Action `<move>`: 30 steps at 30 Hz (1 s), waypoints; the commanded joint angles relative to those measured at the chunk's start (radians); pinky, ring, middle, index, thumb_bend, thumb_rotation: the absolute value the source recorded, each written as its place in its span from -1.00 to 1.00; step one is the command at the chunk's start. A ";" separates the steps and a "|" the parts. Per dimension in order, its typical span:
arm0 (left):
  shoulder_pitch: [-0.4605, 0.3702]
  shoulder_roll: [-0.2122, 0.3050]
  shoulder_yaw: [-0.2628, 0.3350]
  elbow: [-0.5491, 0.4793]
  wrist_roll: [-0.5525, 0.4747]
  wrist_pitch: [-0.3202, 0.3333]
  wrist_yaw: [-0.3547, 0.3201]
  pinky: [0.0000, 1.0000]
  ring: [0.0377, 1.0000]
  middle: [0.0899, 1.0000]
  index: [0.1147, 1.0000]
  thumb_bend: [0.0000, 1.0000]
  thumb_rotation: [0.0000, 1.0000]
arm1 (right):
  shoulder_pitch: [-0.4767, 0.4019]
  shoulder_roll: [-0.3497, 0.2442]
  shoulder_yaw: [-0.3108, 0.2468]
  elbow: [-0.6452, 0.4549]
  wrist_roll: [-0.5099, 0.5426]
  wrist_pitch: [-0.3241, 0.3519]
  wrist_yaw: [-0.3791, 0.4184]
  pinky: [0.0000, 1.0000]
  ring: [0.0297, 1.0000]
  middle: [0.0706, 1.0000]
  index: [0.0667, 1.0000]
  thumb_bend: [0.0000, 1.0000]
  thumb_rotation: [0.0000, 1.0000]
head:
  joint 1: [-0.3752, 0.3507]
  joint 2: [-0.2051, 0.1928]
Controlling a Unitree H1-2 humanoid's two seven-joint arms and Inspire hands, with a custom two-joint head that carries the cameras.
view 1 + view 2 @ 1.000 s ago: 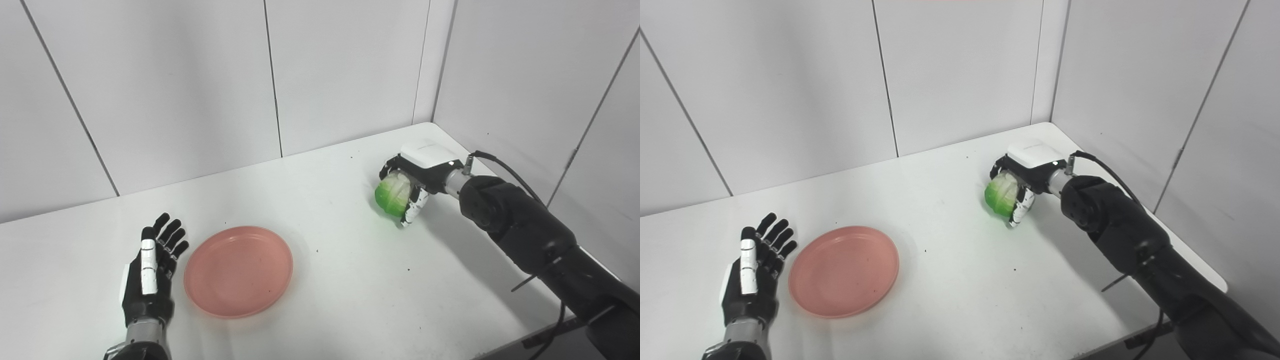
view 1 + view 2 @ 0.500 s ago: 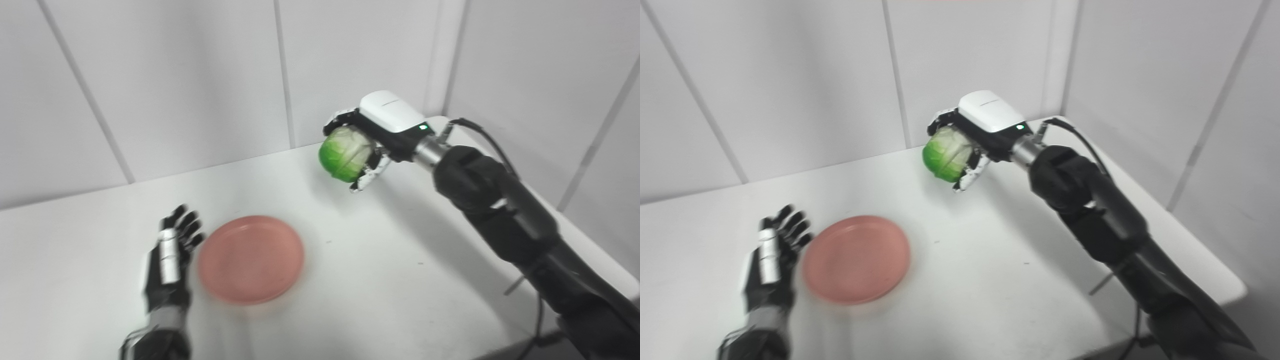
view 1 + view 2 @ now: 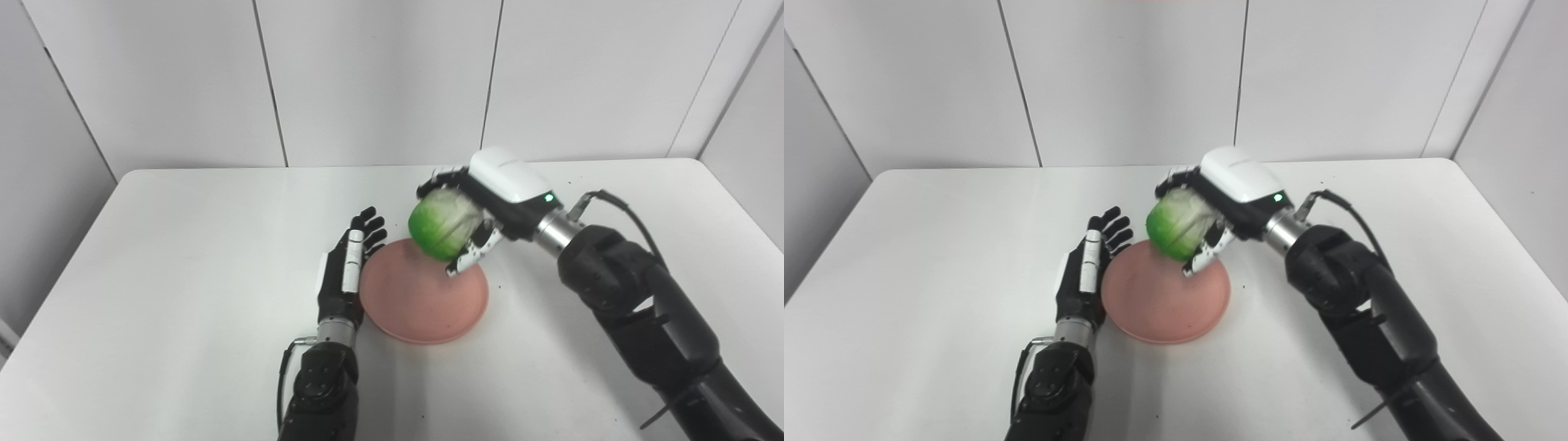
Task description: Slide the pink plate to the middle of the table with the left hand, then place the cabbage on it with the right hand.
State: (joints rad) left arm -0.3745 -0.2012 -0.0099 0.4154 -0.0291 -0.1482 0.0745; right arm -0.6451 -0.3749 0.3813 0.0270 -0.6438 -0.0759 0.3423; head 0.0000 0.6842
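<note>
Right now my right hand (image 3: 490, 205) is wrapped around the cabbage (image 3: 442, 223), fingers (image 3: 442, 177) curled over its far, pale top and my thumb (image 3: 470, 257) pressing up from the near side, so the head is clamped between them. I am carrying it in the air above the far edge of the pink plate (image 3: 424, 293); whether its green underside touches the plate I cannot tell. The cabbage is nearly round, so its long axis is hard to judge, but its whitish end sits deep in my palm, up and to the right, while the bright green end points down and to the left, toward the plate's rim.

My left hand (image 3: 343, 275) holds nothing. Its fingers (image 3: 369, 222) are stretched out straight and slightly spread, pointing away from me, the hand standing on edge with the palm facing right toward the plate. The hand sits just beside the plate's left rim; real contact I cannot make out.

The plate lies flat near the middle of the white table (image 3: 184, 257), between my two arms.
</note>
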 commanded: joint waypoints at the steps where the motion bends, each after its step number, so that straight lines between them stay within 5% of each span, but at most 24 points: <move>1: -0.019 -0.016 -0.008 0.019 0.013 -0.054 0.010 0.56 0.63 0.64 0.58 0.33 0.99 | -0.053 0.005 -0.007 0.002 0.009 -0.047 -0.014 -0.25 -0.09 0.01 -0.18 0.00 -1.00 | 0.002 0.000; 10: -0.027 -0.030 -0.010 0.055 0.021 -0.116 0.053 0.48 0.62 0.64 0.58 0.27 1.00 | -0.083 0.037 0.039 0.126 -0.029 -0.080 -0.016 -0.27 -0.18 -0.01 -0.11 0.00 -1.00 | 0.000 0.001; 18: -0.024 -0.032 -0.003 0.037 -0.018 -0.094 0.036 0.50 0.63 0.65 0.59 0.27 0.97 | -0.114 0.048 0.077 0.195 -0.103 -0.062 -0.008 -0.28 -0.12 0.01 -0.11 0.00 -1.00 | -0.035 0.013; 26: -0.022 -0.023 -0.013 0.039 -0.016 -0.105 0.042 0.54 0.64 0.65 0.58 0.28 0.99 | -0.122 0.023 0.093 0.214 -0.108 -0.132 -0.027 -0.26 -0.17 -0.03 -0.04 0.01 -1.00 | -0.040 0.016; 29: -0.016 -0.026 -0.010 0.018 -0.026 -0.086 0.041 0.58 0.64 0.64 0.58 0.26 0.97 | -0.108 0.020 0.079 0.232 -0.105 -0.189 -0.092 -0.06 0.13 0.21 0.03 0.09 -0.62 | -0.050 0.019; 30: -0.014 -0.026 -0.009 0.012 -0.031 -0.081 0.038 0.60 0.65 0.64 0.60 0.26 0.97 | -0.104 0.020 0.073 0.233 -0.099 -0.197 -0.100 0.06 0.30 0.36 0.30 0.31 -0.19 | -0.050 0.019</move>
State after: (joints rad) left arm -0.3927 -0.2068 -0.0193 0.4459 -0.0556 -0.2208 0.1178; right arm -0.7115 -0.3483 0.4796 0.2735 -0.7593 -0.2282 0.2913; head -0.0506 0.7026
